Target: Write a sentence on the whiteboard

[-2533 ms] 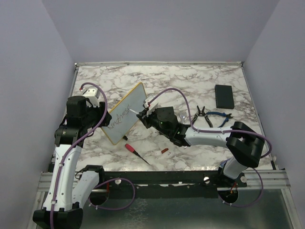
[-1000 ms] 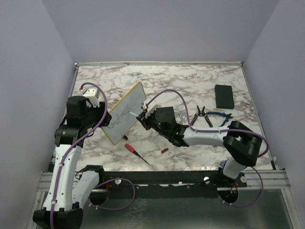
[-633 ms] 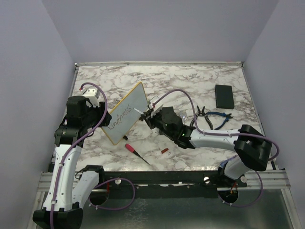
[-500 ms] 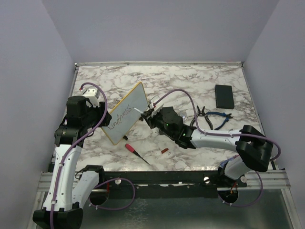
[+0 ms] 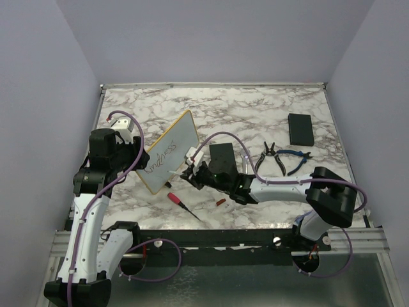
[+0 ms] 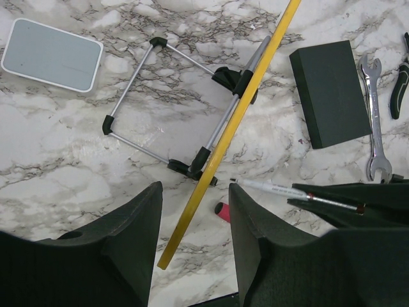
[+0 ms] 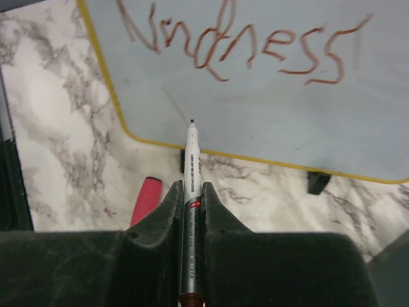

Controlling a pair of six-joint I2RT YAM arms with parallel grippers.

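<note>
Whiteboard point(image 5: 171, 148) propped tilted on worktop point(image 5: 255, 115); sentence point(image 7: 243, 48) one word only. My right end effector point(image 7: 191, 187) clenched on marker point(image 7: 191, 153), tip at face. My left end effector point(image 6: 195, 190) spread astride frame point(image 6: 255, 70), ungripped. Risk: hard press topples it.

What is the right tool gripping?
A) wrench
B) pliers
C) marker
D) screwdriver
C: a marker is clamped in the right tool, its tip pointing at the whiteboard.
</note>
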